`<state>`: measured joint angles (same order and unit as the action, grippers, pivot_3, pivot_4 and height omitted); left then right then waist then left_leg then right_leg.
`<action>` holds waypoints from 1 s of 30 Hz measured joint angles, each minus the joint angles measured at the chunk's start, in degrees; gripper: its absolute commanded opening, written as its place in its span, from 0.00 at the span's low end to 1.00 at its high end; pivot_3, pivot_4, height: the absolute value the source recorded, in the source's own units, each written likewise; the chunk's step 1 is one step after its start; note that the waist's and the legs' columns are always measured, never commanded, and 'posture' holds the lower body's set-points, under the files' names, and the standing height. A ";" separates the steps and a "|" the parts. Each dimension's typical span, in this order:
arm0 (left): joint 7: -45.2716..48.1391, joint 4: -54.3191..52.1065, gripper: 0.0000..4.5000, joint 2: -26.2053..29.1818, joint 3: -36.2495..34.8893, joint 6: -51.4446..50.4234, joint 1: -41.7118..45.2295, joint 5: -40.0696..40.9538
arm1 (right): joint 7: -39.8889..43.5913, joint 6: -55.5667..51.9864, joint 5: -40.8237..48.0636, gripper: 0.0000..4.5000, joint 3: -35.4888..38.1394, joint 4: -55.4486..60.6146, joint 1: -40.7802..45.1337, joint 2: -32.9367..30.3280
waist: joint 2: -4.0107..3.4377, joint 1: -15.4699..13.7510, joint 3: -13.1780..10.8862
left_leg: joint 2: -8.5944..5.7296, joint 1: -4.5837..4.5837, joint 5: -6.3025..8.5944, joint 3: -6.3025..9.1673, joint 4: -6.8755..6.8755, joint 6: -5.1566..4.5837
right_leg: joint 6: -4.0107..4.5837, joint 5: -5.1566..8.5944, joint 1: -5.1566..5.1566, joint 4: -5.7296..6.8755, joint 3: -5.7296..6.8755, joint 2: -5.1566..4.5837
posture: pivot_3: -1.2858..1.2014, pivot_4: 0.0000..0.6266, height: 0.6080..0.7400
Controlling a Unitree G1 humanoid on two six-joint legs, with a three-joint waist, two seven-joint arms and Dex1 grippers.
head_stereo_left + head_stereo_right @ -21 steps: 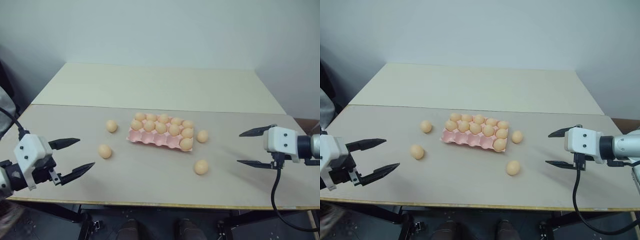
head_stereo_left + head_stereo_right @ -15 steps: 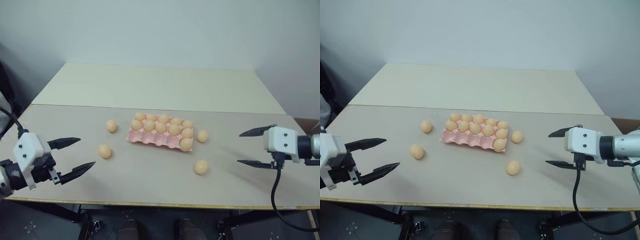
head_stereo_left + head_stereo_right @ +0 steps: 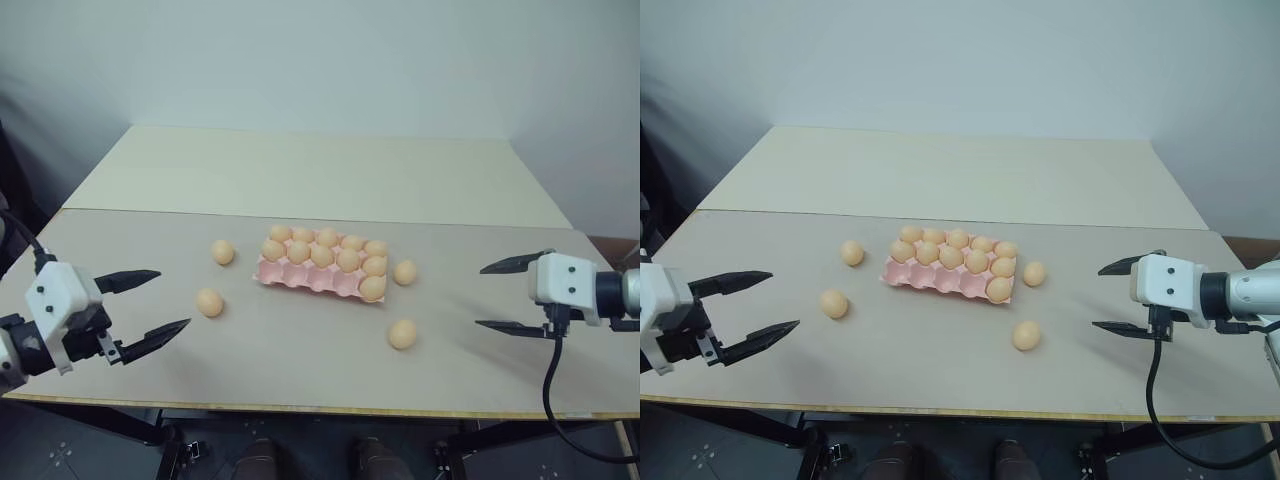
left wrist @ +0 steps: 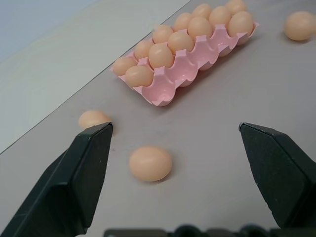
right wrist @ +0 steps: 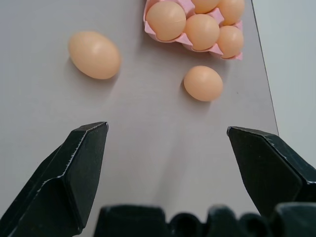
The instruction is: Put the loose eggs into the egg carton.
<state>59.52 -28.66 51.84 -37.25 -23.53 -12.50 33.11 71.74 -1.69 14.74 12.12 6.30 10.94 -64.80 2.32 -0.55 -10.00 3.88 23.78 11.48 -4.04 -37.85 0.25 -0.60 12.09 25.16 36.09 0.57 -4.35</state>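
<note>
The pink egg carton (image 3: 300,277) lies mid-table with several pale orange eggs in its cups; its near row stands empty but for an egg in the right end cup. Loose eggs lie around it: one at its left (image 3: 223,252), one nearer my left arm (image 3: 209,302), one against its right end (image 3: 405,272), one in front of that (image 3: 402,334). My left gripper (image 3: 148,304) hovers open over the table's near left, with the nearer left egg (image 4: 150,163) just ahead of its fingers. My right gripper (image 3: 512,296) hangs open at the right, with two loose eggs (image 5: 94,55) (image 5: 203,83) ahead of it. Both hold nothing.
A second, paler table (image 3: 320,170) butts against the far side of the working table (image 3: 300,370). A black cable (image 3: 548,390) hangs from my right wrist over the near edge. A plain wall stands behind.
My left gripper has stayed in place. The right gripper, eggs and carton have stayed put.
</note>
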 measured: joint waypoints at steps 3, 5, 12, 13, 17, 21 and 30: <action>0.44 0.50 0.99 0.02 1.25 0.01 0.96 0.00 | -1.26 -0.35 -0.04 1.00 -0.18 -0.47 1.46 0.60 | 0.00 0.05 0.00 | 0.00 0.00 0.00 0.00 0.00 0.00 | 0.00 0.00 0.00 0.01 -0.01 0.00 | 0.52 0.24 1.00; 0.78 0.78 0.99 0.05 2.54 0.08 2.00 -0.02 | -2.10 -0.93 -0.12 1.00 -0.88 -1.40 3.84 1.38 | 0.00 0.14 0.00 | 0.01 -0.01 0.00 0.00 0.00 0.00 | 0.00 0.00 0.00 0.02 -0.01 0.01 | 0.52 0.24 1.00; 1.44 2.67 0.99 0.18 9.28 0.95 7.13 -0.21 | -2.44 -0.09 -2.81 1.00 -9.85 -11.97 15.90 8.88 | 0.00 0.49 0.00 | -0.03 0.03 -0.01 -0.01 0.00 -0.02 | 0.00 -0.01 0.00 0.00 -0.03 0.03 | 0.52 0.24 1.00; 1.45 2.76 0.99 0.16 10.41 0.96 7.81 -0.20 | -1.78 0.63 -3.35 1.00 -11.21 -14.45 18.21 10.21 | 0.00 0.60 0.00 | -0.02 0.04 -0.01 -0.01 0.00 -0.02 | -0.01 -0.02 -0.01 0.00 -0.03 0.04 | 0.52 0.24 1.00; 1.28 2.99 0.99 -0.03 13.70 1.11 10.63 -0.16 | 1.06 3.80 -5.95 1.00 -16.60 -24.85 25.81 15.07 | 0.00 1.07 -0.01 | 0.00 0.03 -0.02 0.02 0.01 -0.03 | -0.22 -0.16 -0.02 0.02 -0.04 0.11 | 0.52 0.24 1.00; 1.13 3.38 0.99 -0.07 14.79 1.15 11.89 -0.18 | 2.28 7.02 -9.16 1.00 -20.16 -34.29 30.23 18.89 | 0.00 1.26 -0.01 | -0.01 0.05 -0.02 0.03 0.01 -0.03 | -0.36 -0.26 -0.02 0.02 -0.06 0.11 | 0.52 0.24 1.00; 0.60 3.74 0.99 -0.16 15.88 1.72 12.13 -1.42 | -1.08 14.32 -16.04 1.00 -23.10 -54.91 41.21 26.79 | -0.01 1.67 -0.01 | 0.02 0.02 -0.02 0.04 0.01 -0.03 | -0.33 -0.30 -0.02 0.09 -0.07 0.16 | 0.52 0.24 1.00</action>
<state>60.12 -24.92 51.68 -21.37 -21.81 -0.37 31.69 70.65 12.64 -1.30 -10.98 -48.61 52.15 -38.01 2.32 1.13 -10.01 3.90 23.80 11.45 -4.01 -37.84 0.22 -0.93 11.79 25.15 36.18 0.50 -4.19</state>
